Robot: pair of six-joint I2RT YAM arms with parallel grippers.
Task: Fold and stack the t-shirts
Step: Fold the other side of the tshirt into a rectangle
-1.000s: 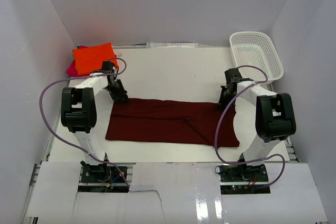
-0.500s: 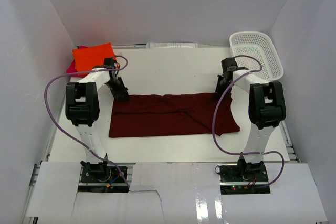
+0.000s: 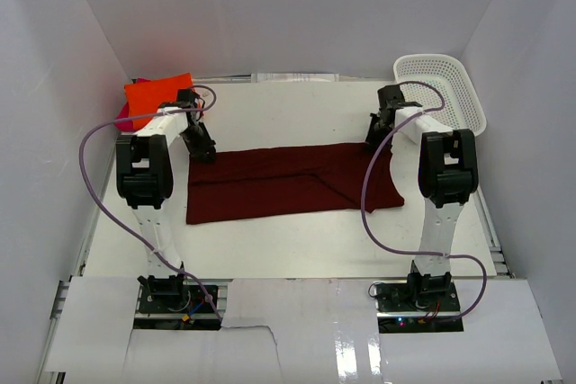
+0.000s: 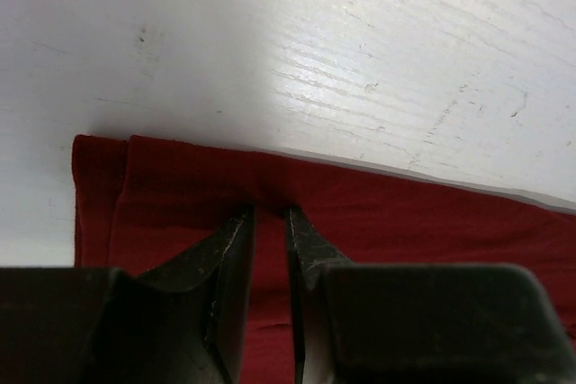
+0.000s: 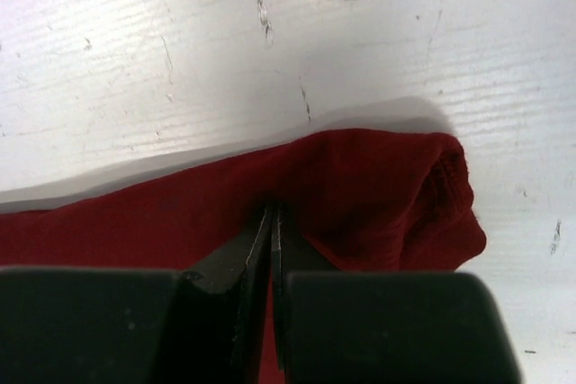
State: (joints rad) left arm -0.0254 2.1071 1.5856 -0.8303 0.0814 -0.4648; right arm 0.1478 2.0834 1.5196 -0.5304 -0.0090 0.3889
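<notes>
Maroon t-shirt (image 3: 292,182) lies flat as a long folded band, stretched between the two grippers and trailing back from them toward the arm bases. Left gripper (image 3: 200,146) sits on its far left corner. In the left wrist view the fingers (image 4: 229,267) stand only a narrow slit apart, with the far hem puckered up between the tips, so it is pinching the cloth. The shirt's left end lies just outboard of those tips, two layers showing edge by edge. Right gripper (image 3: 373,141) sits on the far right corner. Its fingers are pressed together, blades almost touching, with the hem drawn in between them, also pinching. Just outboard of its tips the shirt's end is rolled into a rounded bunch. Orange t-shirt (image 3: 155,96) lies folded, beyond and outboard of the left gripper, near it but apart. It rests on the magenta-pink t-shirt (image 3: 121,119), of which only an edge shows underneath. White mesh basket (image 3: 461,87) stands beyond and outboard of the right gripper, close to the right wall. Table (image 3: 297,114) is white; both wrist views show scratches and scuffs just past the fingertips. Plain white walls (image 3: 297,15) close in the far side and both flanks. A purple cable (image 3: 94,146) loops off each arm.
</notes>
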